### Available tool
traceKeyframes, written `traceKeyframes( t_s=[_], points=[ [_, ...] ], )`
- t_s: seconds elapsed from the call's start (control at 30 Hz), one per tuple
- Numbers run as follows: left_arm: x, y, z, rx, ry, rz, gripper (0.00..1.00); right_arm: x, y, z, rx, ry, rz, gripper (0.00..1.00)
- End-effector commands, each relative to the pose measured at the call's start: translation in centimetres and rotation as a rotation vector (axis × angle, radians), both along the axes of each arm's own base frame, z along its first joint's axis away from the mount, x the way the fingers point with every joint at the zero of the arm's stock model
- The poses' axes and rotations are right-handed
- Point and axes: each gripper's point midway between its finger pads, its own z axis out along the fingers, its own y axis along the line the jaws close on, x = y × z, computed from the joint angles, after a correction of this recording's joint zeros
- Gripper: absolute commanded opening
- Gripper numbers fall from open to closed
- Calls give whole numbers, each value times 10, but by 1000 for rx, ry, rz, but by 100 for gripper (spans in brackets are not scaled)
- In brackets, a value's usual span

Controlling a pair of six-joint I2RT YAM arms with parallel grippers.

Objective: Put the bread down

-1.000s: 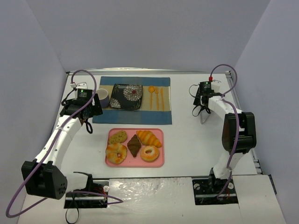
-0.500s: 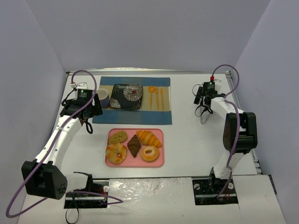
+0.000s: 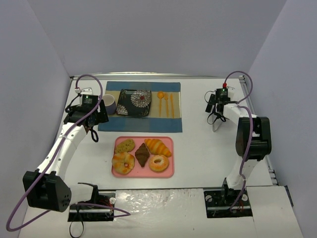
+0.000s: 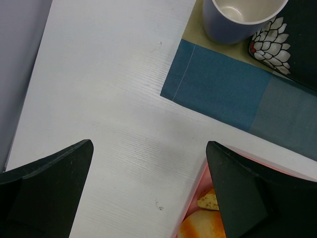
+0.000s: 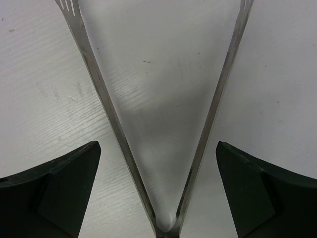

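Our right claw (image 5: 157, 148) is released, its two dark fingers spread wide, and a pair of metal tongs (image 5: 166, 224) sits in the gap between them, touching neither finger, with its joined end nearest the wrist and its arms fanning out over the white bench (image 3: 198, 148). Our left claw (image 4: 148, 148) is likewise released and holds nothing, hanging over bare bench just off the near left corner of the blue placemat (image 4: 223, 94), with the purple cup (image 4: 242, 17) on that mat further out. Well apart from both claws, the croissant (image 3: 157, 147) lies in the far right part of the pink tray (image 3: 171, 171) at the middle of the bench, just beside the dark chocolate pastry (image 3: 142, 154) and behind a ring donut (image 3: 159, 162). Beyond the tray, the placemat also carries a dark flowered plate (image 3: 134, 102) and orange cutlery (image 3: 166, 103).
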Motion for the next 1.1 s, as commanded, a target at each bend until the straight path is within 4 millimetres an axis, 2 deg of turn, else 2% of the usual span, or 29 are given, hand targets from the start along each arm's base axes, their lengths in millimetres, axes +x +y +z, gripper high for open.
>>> traceKeyframes(
  t_s=[0.0,0.53,1.07],
  points=[
    [9,4,19,15,-75,10,97,9,-3,2,6,-35,1,100],
    [10,6,21,26,-78,11,97,1,-8,-25,-4,11,-37,100],
    [12,5,18,32,-68,6,97,12,-16,-24,-25,-23,-83,100]
  ],
)
